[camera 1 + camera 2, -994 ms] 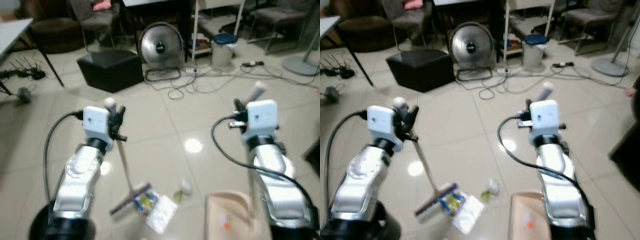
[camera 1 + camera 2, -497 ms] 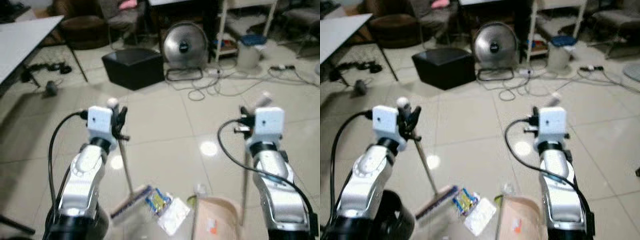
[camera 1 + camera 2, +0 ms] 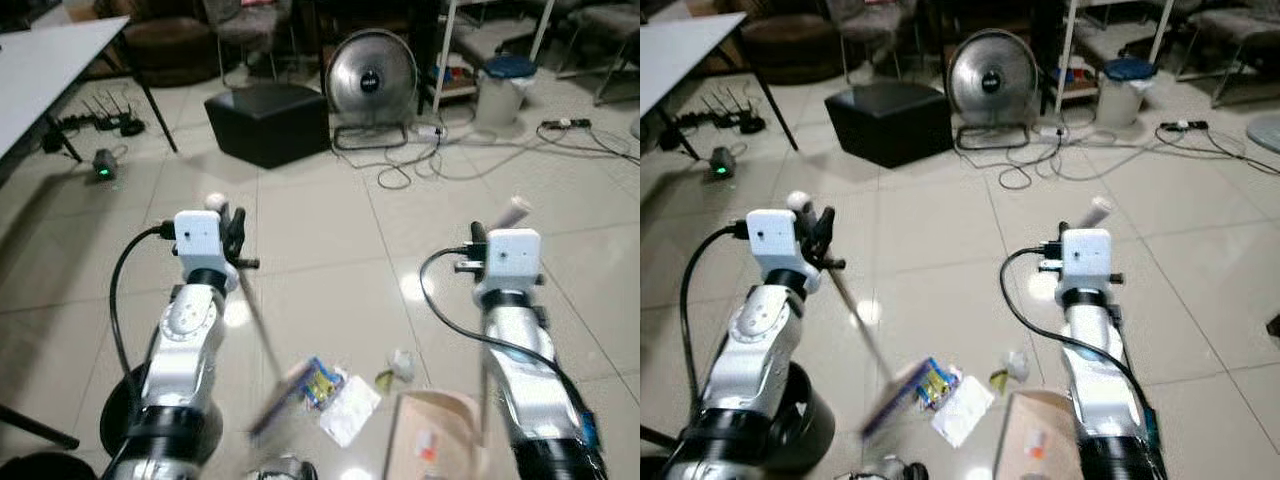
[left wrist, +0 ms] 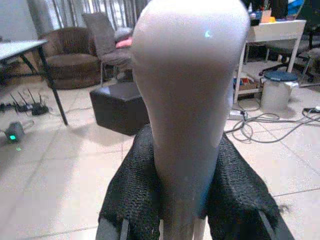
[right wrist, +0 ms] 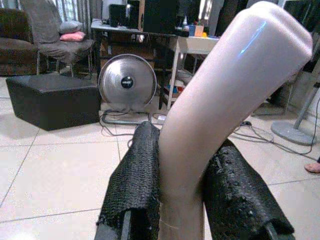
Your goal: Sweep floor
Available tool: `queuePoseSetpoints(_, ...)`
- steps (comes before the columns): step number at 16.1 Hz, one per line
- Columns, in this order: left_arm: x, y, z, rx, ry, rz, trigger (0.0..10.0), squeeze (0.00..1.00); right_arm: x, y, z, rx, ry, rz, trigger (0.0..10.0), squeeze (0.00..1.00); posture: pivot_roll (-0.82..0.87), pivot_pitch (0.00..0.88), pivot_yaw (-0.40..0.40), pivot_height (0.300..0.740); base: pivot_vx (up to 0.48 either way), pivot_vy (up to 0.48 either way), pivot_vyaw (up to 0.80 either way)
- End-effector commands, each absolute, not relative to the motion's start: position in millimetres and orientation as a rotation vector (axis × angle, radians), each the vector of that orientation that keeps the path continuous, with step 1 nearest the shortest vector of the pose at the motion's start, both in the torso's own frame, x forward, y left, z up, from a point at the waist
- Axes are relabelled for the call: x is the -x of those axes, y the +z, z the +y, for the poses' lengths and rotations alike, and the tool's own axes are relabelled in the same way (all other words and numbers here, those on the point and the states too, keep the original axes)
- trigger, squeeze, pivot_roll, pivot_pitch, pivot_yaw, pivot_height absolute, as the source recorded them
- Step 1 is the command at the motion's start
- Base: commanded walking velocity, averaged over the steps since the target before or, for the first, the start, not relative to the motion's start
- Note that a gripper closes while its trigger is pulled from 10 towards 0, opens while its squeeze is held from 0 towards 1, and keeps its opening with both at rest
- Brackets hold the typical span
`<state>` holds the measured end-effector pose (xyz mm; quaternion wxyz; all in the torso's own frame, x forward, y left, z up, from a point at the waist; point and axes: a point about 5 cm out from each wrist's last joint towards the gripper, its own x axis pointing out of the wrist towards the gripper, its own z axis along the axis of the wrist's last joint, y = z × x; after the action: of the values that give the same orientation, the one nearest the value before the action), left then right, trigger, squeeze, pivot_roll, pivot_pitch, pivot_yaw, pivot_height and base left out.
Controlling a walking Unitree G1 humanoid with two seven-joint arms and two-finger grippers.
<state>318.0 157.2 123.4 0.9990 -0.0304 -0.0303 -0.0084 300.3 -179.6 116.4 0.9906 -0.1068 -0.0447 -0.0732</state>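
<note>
Left eye view: my left gripper sits left of centre, jaws clamped on the broom handle, which slants down toward the lower middle.
Broom head: blurred, low in the frame, just left of the litter.
Litter: blue-and-yellow wrapper, white packet and a small crumpled scrap lie on the floor between my arms.
Right gripper: right of centre, jaws clamped on the dustpan handle.
Dustpan: lower right, mouth near the litter.
Change: half a second ago the broom head lay flatter; now it has swung steeper and smeared, probably mid-stroke.
Meaning: litter is close to the pan but not yet inside; I judge the sweep unfinished.
</note>
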Motion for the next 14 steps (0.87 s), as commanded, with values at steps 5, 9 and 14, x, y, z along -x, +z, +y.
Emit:
queuePoseSetpoints(5,-330.3,134.9,159.2,0.074,0.075,-0.162,10.0,0.00,-315.5,128.2,-176.1,0.266,-0.143,-0.178,10.0,0.00,0.07,0.317,0.106,0.740,0.000,0.000,0.00)
queuePoseSetpoints(9,-327.3,150.0,175.6,0.075,0.195,-0.321,10.0,0.00,-319.8,130.4,-172.7,0.343,-0.098,-0.241,10.0,0.00,0.07,0.374,0.066,0.740,0.000,0.000,0.00)
queuePoseSetpoints(14,-321.4,148.0,184.4,0.111,0.264,-0.365,10.0,0.00,-321.2,144.9,-166.8,0.312,-0.074,-0.368,10.0,0.00,0.08,0.399,0.050,0.740,0.000,0.000,0.00)
